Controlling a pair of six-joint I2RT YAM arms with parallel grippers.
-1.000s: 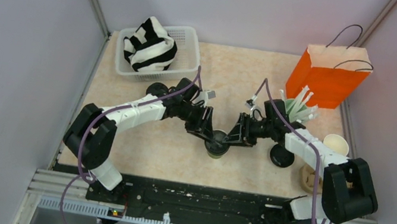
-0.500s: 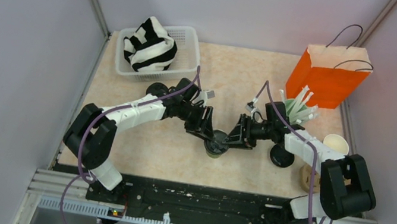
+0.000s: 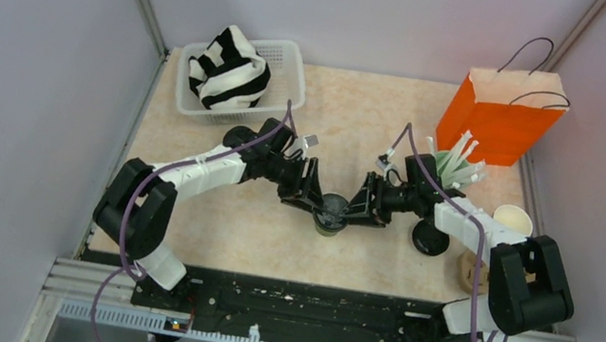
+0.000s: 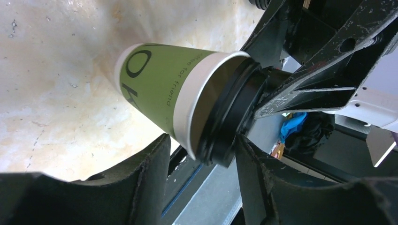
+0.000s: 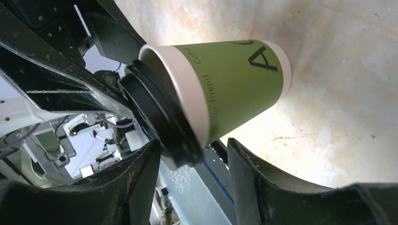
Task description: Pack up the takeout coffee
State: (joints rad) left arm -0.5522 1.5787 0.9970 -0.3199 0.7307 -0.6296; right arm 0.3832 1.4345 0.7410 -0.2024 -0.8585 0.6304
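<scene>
One takeout coffee cup (image 3: 330, 221), green paper with a cream rim, stands upright mid-table. In the left wrist view the cup (image 4: 155, 84) carries a black lid (image 4: 232, 117) that sits tilted on its rim. The right wrist view shows the same cup (image 5: 234, 84) and lid (image 5: 159, 126). My left gripper (image 3: 306, 201) is at the cup's left and my right gripper (image 3: 359, 209) at its right. Both are open around the top, the left gripper (image 4: 202, 145) with one fingertip (image 4: 244, 150) close to the lid. The right gripper (image 5: 195, 150) has a fingertip close to it too.
Another black lid (image 3: 430, 238) lies right of my right gripper, with a cream-inside paper cup (image 3: 513, 221) and a tan cardboard piece (image 3: 471, 273) beyond. An orange paper bag (image 3: 502, 111) and a tumbler of straws (image 3: 456, 165) stand back right. A white basket (image 3: 284, 62) holds striped cloth.
Both grippers have opened wider around the cup's top. The left arm has drawn back a little to the left. The cup stays in place.
</scene>
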